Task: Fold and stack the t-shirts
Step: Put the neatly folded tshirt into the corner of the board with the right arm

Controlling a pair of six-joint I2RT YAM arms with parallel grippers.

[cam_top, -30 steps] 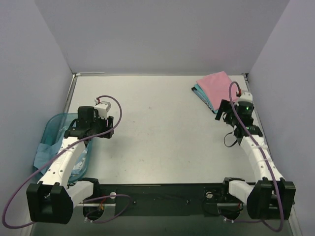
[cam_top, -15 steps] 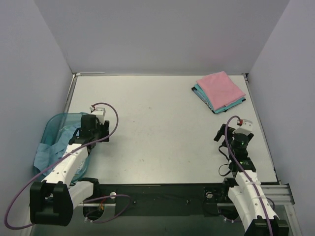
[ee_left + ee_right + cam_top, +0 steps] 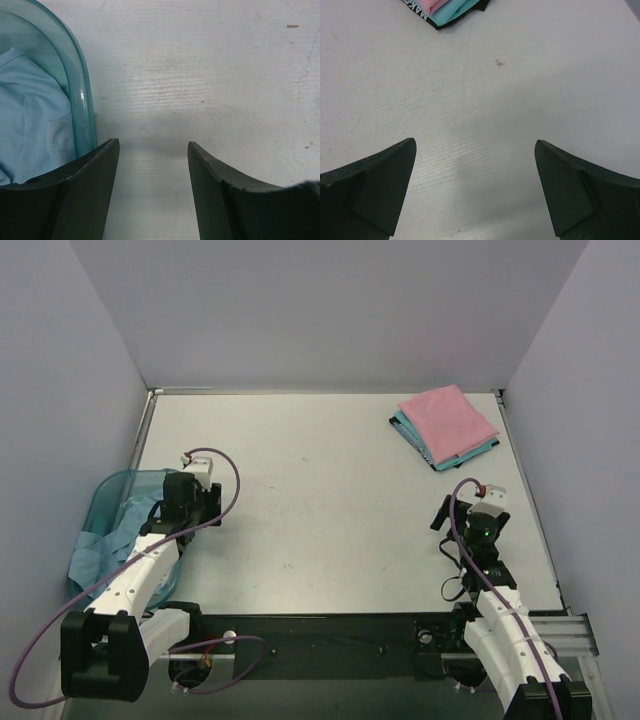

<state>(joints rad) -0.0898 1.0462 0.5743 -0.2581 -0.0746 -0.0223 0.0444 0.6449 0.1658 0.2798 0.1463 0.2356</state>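
At the left gripper [image 3: 152, 150]: spread apart and empty, hanging low over the table [image 3: 215, 75], just beside the basket wall rather than over it; probably poised to reach in next.
Blue plastic basket [image 3: 82, 100]: at the left edge of the table, its curved translucent wall passing behind the left finger in the wrist view; contact not clear.
Pale blue t-shirt [image 3: 30, 115]: crumpled inside the basket, part spilling over the near rim in the top view; unfolded, so judged the one piece not yet done.
At the right gripper [image 3: 475, 150]: spread wide, gripping nothing, low over the table, pointed toward the stack yet well apart from it; seemingly held off so as not to disturb the folds.
Pink t-shirt [image 3: 448, 420]: folded flat, topmost on the stack at the far right corner of the table.
Teal green t-shirt [image 3: 470, 453]: folded beneath the pink one, showing only as a rim along the stack's near and left edges; stacked in the corner presumably to leave the middle for folding.
Dark strip with white lettering [image 3: 420, 12]: at the stack's lowest edge in the right wrist view; seemingly a third folded t-shirt, under the teal one.
Progress: three shirts folded and stacked, by the look of it; next, likely a pinch on the blue cloth and a lift over the basket wall, with snagging on the rim as the risk.
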